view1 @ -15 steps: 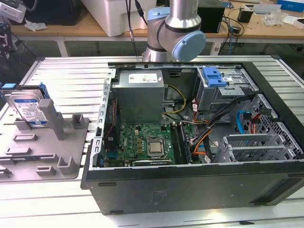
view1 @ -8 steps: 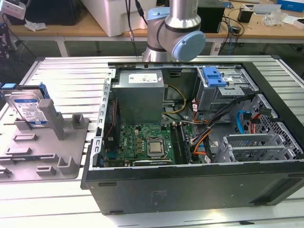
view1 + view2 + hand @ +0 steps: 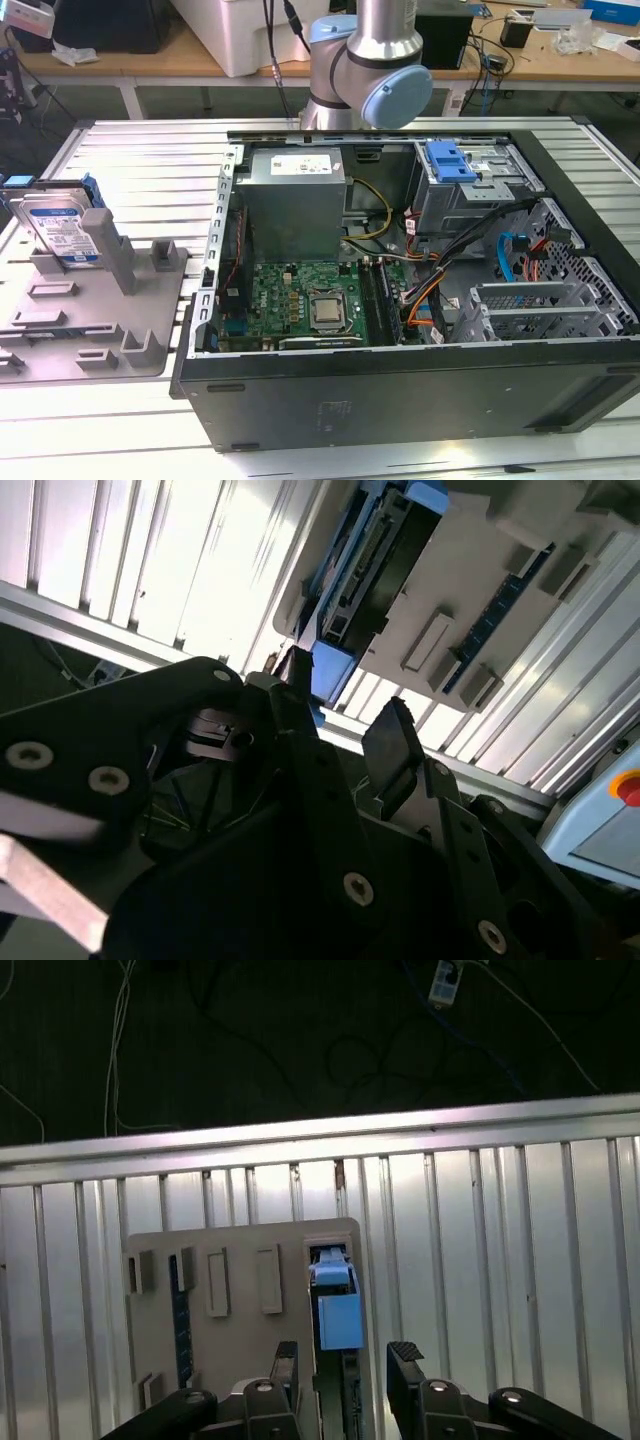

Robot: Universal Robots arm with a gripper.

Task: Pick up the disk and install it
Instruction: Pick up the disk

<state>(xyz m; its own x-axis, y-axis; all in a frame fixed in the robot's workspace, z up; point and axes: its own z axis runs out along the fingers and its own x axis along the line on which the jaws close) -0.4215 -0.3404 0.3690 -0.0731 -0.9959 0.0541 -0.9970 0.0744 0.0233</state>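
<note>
- Exterior view: we find the disk (image 3: 63, 226) standing on edge in a grey holder (image 3: 110, 335) at this view's left, label facing the camera, blue carrier framing it.
- The holder rests on the slatted metal tabletop (image 3: 130, 140), just beside the open case (image 3: 400, 390).
- Inside the case we note the grey power supply (image 3: 295, 200), the green board (image 3: 310, 300) below it in the picture, and a blue bracket (image 3: 450, 160) on the drive cage towards this view's right.
- The arm (image 3: 370, 60) rises behind the case, well apart from the disk.
- Second wrist view: the tool (image 3: 345, 715) is apart, with a clear gap between its two dark fingers (image 3: 395, 735) and nothing held in it.
- Beyond the fingertips we see the disk (image 3: 365, 565) edge-on in the holder (image 3: 470, 610), with the tabletop (image 3: 150, 560) around it.
- First wrist view: the tool (image 3: 345, 1360) again stands apart and unloaded, its fingers (image 3: 405, 1355) on either side of the line of the disk.
- The disk (image 3: 335, 1305) shows as a blue edge in a slot at one side of the holder (image 3: 230, 1280), which lies on the tabletop (image 3: 500, 1260).
- We cannot tell from this view whether the fingertips touch the disk.
</note>
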